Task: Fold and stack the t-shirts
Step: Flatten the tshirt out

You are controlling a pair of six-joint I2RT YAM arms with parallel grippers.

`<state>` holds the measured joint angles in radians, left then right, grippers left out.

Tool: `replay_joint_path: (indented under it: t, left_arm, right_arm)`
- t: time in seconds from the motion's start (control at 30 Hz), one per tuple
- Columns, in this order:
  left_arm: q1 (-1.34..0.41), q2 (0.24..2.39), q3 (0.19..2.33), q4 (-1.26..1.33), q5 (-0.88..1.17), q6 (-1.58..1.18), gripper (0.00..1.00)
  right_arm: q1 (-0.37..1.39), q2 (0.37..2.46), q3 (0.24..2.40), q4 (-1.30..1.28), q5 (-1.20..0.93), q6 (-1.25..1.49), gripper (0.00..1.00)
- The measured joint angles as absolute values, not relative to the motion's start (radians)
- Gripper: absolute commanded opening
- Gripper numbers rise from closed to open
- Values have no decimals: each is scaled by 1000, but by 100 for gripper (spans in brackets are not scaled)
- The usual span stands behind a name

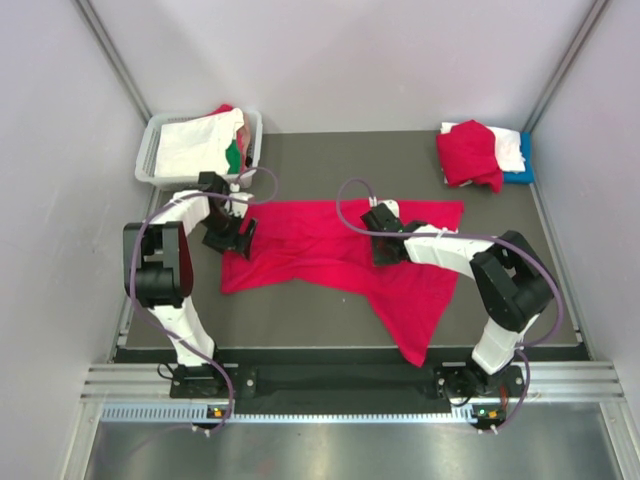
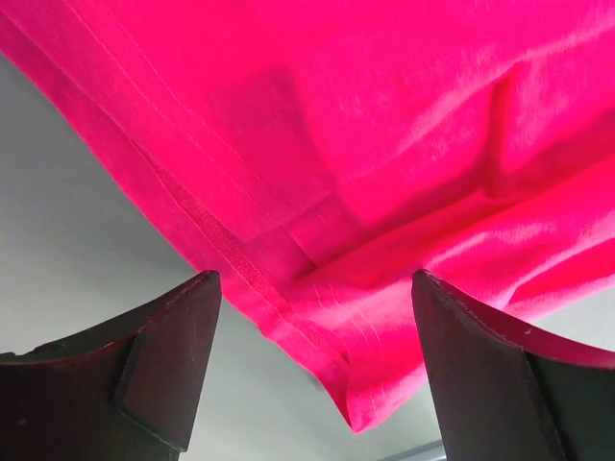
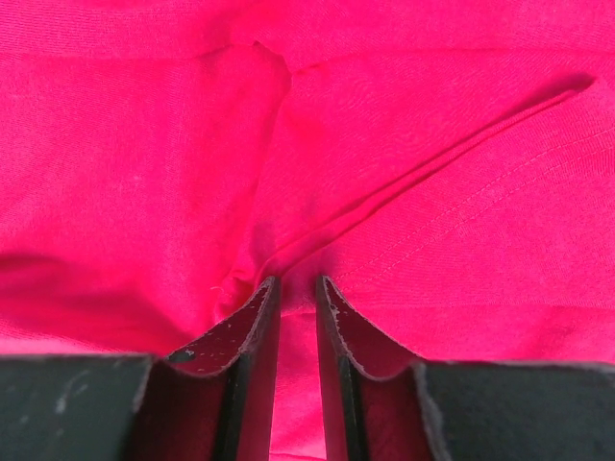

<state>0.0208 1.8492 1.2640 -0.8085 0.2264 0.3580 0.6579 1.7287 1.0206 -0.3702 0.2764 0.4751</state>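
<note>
Left hand (image 1: 238, 240) (image 2: 315, 280) hung with its two dark fingers spread wide and gripping nothing. It hovered over the left hem corner of the bright red short-sleeved cloth t-shirt (image 1: 340, 255) (image 2: 384, 144) (image 3: 144, 173), which lay open and rumpled across the middle of the dark grey counter (image 1: 300, 315). In the left wrist view the stitched hem of that corner ran down between the fingers, with bare counter on either side. Right hand (image 1: 385, 250) (image 3: 296, 284) sat on the same shirt, toward its far edge. Its fingers were pressed nearly together, not yet pinching the raised crease of the red cloth, and a long fold ran from the fingertips up to the right.

Just beyond the shirt's far left corner stood a pale slotted plastic tub (image 1: 150, 165), close to the left wrist. It held crumpled white cloth (image 1: 195, 145), with scraps of red and green showing at its right side. Well beyond the shirt's far right corner, a folded red t-shirt (image 1: 470, 152) lay on a white one (image 1: 512, 148) and a blue one (image 1: 522, 175).

Left of the shirt, the left arm had its elbow raised high and its forearm turned in toward the hem. To the right of the shirt, the right arm's elbow stood out while its forearm lay low across the cloth. Purple cables (image 1: 350, 195) looped above both wrists.
</note>
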Motion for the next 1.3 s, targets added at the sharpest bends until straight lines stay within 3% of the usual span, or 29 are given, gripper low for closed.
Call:
replay_joint_path:
  t: [0.33,0.8,1.13,1.27,1.3]
  left_arm:
    - [25,1873,1345,-786,231,334,84]
    - [26,1907,1322,-746,250,313,76]
    - [35,1912,1320,-723,241,308,54]
    - [38,1912,1320,-715,238,306,40]
    - [38,1913,1320,-714,237,306,31]
  right_arm:
    - [658,1722,1007,-353,277,479,21]
    - [658,1720,1001,-344,277,482,18]
    - [658,1712,989,-330,277,483,18]
    - [658,1711,988,-329,277,483,17]
    - [658,1711,988,-329,277,483,17]
